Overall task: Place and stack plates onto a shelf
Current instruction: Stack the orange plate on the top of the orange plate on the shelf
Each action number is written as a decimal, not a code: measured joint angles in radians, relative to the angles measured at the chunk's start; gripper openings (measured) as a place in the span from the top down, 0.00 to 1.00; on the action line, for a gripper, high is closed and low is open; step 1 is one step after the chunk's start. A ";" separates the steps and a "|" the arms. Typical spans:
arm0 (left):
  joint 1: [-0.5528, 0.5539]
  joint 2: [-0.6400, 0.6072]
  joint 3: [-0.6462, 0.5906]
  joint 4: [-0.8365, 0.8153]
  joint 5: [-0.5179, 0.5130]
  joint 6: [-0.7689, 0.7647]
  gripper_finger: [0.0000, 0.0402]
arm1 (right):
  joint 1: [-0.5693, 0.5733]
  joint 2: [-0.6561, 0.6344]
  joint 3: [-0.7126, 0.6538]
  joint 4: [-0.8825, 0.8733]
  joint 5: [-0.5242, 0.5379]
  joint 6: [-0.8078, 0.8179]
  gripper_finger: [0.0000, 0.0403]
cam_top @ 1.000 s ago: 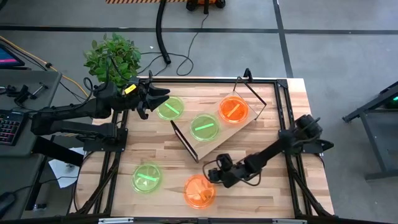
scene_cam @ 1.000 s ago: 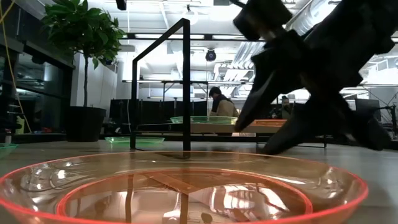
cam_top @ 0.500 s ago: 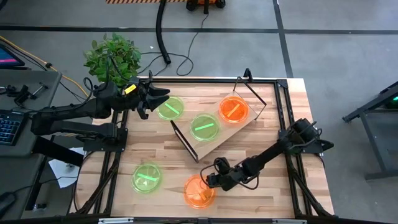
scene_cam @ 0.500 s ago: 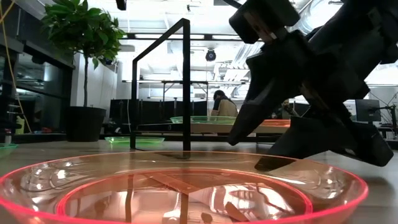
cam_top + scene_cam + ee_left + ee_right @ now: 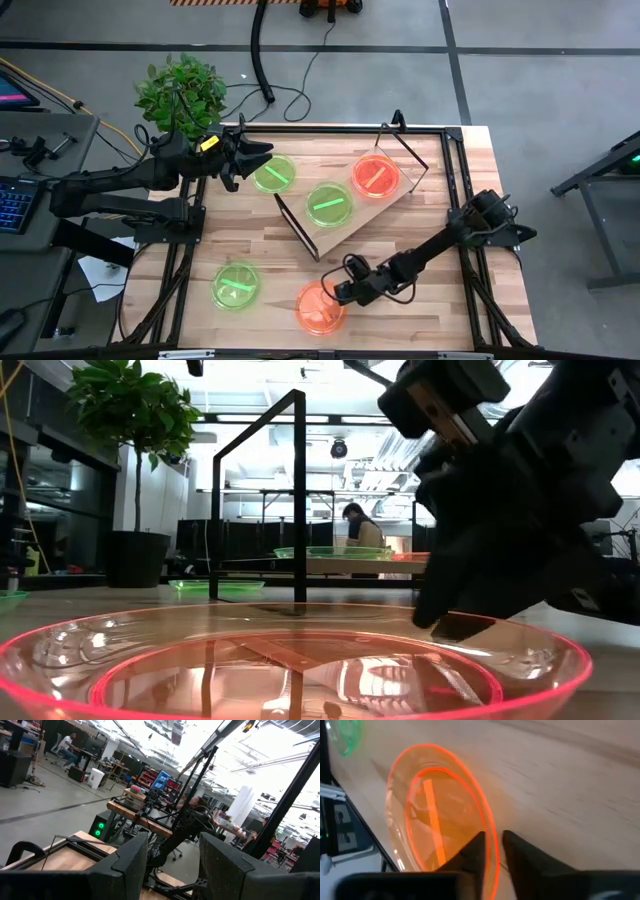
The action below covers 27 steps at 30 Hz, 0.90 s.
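Tabletop [image 5: 240, 235]: butcher-block wood inside a black frame, standing on a grey concrete floor [image 5: 540, 90] crossed by dark lines.
Orange plate at the front edge [image 5: 320, 307]: lies on the tabletop near the middle of its front edge; in the low view its rim fills the foreground [image 5: 290, 660].
Right gripper [image 5: 343, 290]: low at that plate's right-hand rim; the right wrist view shows the fingers [image 5: 470, 855] slightly parted with the orange rim between them, one finger inside the plate and one outside.
Green plate, front left [image 5: 236, 285]: flat on the tabletop near the front-left corner, well apart from the orange one.
Shelf [image 5: 345, 235]: light-wood board set at a slant right of the tabletop's centre, with black wire end frames.
Plates on the shelf: one green [image 5: 329, 203] at its middle and one orange [image 5: 376, 175] toward its back end, just beside each other.
Green plate at the back [image 5: 272, 173]: on the tabletop, left of the shelf.
Left gripper [image 5: 262, 155]: near the back-left corner, beside that green plate, fingers spread and holding nothing.
Potted plant [image 5: 180, 92]: on the floor behind the back-left corner.
Room: black cable [image 5: 262, 60] across the floor behind the table; the low view shows a bright workshop with a person [image 5: 360, 528] in the distance.
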 joint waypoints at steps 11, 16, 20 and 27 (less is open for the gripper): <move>0.000 0.000 0.000 -0.001 0.000 0.000 0.58 | -0.034 -0.050 -0.143 0.360 -0.063 0.006 1.00; 0.000 0.000 0.000 -0.003 0.000 0.000 0.58 | -0.042 -0.155 -0.314 0.685 -0.032 -0.014 1.00; 0.000 0.000 0.000 -0.005 0.000 0.000 0.58 | -0.025 -0.248 -0.416 0.849 -0.025 -0.052 1.00; 0.000 0.000 0.000 -0.006 -0.004 0.000 0.58 | 0.029 -0.528 -0.497 0.703 0.094 -0.102 1.00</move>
